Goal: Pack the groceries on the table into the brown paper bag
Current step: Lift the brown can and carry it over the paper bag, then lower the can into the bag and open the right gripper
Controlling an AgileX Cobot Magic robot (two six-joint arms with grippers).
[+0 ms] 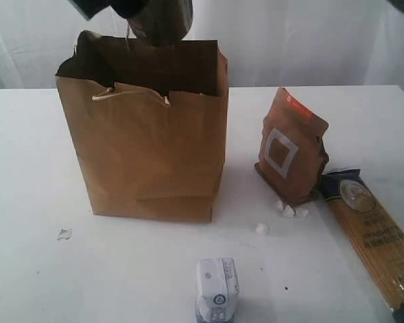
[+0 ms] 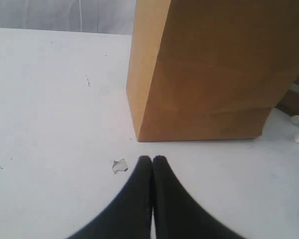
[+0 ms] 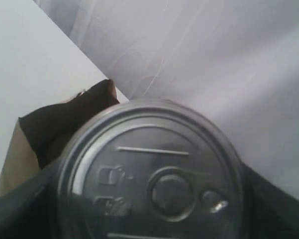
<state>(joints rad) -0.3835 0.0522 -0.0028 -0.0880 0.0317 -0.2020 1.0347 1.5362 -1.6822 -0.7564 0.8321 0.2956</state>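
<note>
At left, left claw (image 2: pixel 152 160) pinched together, empty, well above the table (image 2: pixel 49 99) — just short of the bag (image 1: pixel 148 148). Above the bag's open mouth, right claw (image 3: pixel 148 219) clamped on the can (image 3: pixel 154 174). In front, carton (image 1: pixel 216 289); further right, pouch (image 1: pixel 290 145) upright, then spaghetti (image 1: pixel 373 235) flat — all on the table.

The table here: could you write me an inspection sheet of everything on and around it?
Surface: white table, lightly specked.
Job's things: brown paper bag upright; pull-tab can held above the bag; brown pouch standing, spaghetti pack lying flat, small white carton upright, all outside the bag.
Clutter: white crumbs by the pouch; a small scrap near the bag.
Grippers: right gripper shut on the can; left gripper shut, empty, over the table.
Cables: nothing seen.
Surroundings: white curtain behind.
</note>
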